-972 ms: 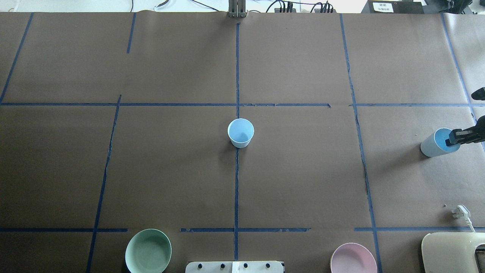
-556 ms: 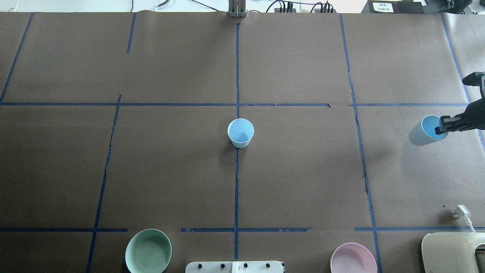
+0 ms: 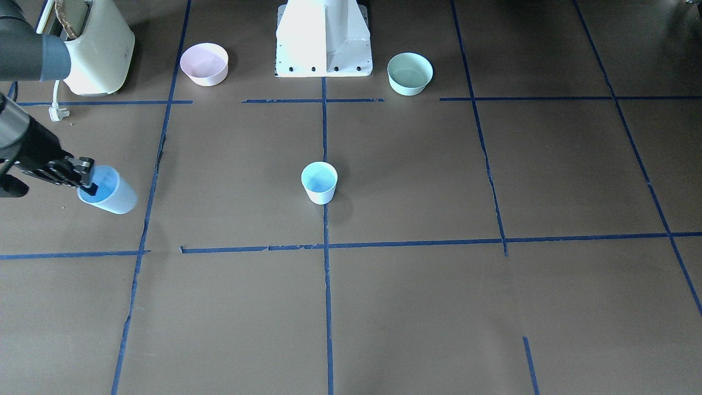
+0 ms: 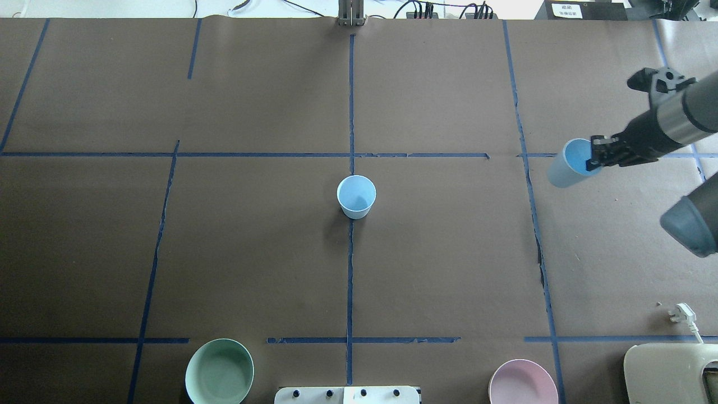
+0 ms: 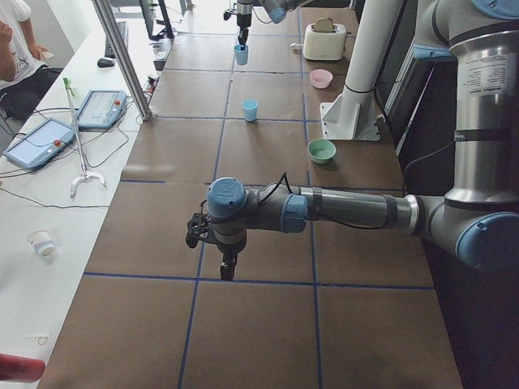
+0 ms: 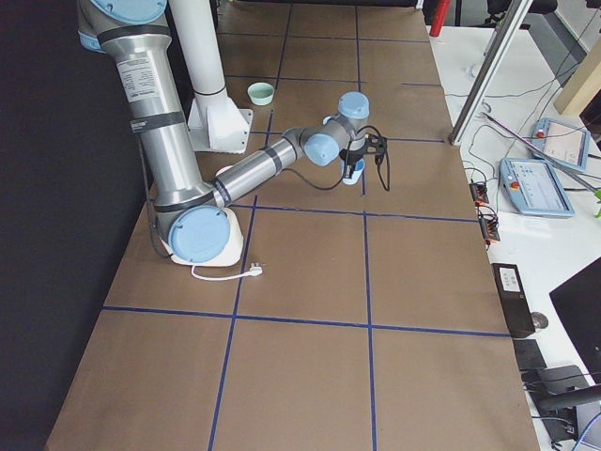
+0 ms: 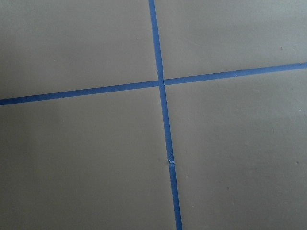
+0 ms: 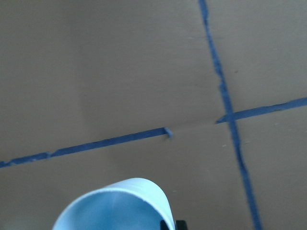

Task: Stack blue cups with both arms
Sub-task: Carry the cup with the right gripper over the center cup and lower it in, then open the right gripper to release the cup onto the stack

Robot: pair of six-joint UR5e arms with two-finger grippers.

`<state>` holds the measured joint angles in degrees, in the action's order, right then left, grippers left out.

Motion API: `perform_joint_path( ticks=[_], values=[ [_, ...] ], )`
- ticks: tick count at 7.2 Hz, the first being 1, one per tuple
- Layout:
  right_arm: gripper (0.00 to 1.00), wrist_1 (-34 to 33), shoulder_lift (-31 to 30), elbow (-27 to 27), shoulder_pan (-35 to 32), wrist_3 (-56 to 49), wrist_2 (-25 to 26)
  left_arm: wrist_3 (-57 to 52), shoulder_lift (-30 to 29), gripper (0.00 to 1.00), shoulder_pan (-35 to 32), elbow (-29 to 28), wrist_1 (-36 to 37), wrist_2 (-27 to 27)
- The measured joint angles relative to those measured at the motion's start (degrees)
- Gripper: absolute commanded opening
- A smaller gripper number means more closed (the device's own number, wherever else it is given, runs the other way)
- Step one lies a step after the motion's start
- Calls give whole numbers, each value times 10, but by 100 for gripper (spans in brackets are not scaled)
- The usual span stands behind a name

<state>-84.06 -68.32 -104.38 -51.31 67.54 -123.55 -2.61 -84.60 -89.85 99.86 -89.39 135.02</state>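
Note:
One blue cup [image 4: 356, 196] stands upright at the table's centre, on the middle tape line; it also shows in the front view [image 3: 319, 182] and the left side view [image 5: 250, 109]. My right gripper [image 4: 593, 159] is shut on the rim of the second blue cup [image 4: 566, 165] and holds it tilted above the table's right part. That cup also shows in the front view [image 3: 109, 193] and at the bottom of the right wrist view [image 8: 115, 206]. My left gripper [image 5: 227, 267] shows only in the left side view, low over bare table; I cannot tell whether it is open.
A pale green bowl [image 4: 219, 372] and a pink bowl [image 4: 523, 382] sit near the white pedestal base [image 3: 323, 38]. A cream toaster [image 4: 670, 373] with a white plug [image 4: 683, 313] stands at the near right corner. Blue tape lines cross the brown table.
My right gripper has lifted the second cup and carried it left and away from the robot in the overhead view. The centre cup has not moved.

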Motion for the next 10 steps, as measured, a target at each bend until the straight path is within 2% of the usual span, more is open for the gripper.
perform_joint_path(
  ticks=[2, 4, 6, 7, 8, 9, 10],
  values=[
    [0, -97, 129, 7, 82, 114, 78, 3, 2, 100, 0, 3, 0, 1],
    [0, -117, 208, 31, 140, 205, 144, 4, 2, 100, 0, 6, -1, 3],
    [0, -118, 231, 50, 185, 243, 206, 5, 2, 100, 0, 7, -1, 4],
    [0, -119, 232, 54, 199, 251, 217, 5, 3, 100, 0, 7, 0, 4],
    [7, -119, 231, 57, 207, 254, 222, 5, 3, 100, 0, 7, 0, 4],
    [98, -119, 229, 59, 212, 255, 225, 5, 3, 100, 0, 7, 0, 4],
    [100, -119, 225, 59, 215, 253, 226, 5, 3, 100, 0, 7, 0, 4]
  ],
)
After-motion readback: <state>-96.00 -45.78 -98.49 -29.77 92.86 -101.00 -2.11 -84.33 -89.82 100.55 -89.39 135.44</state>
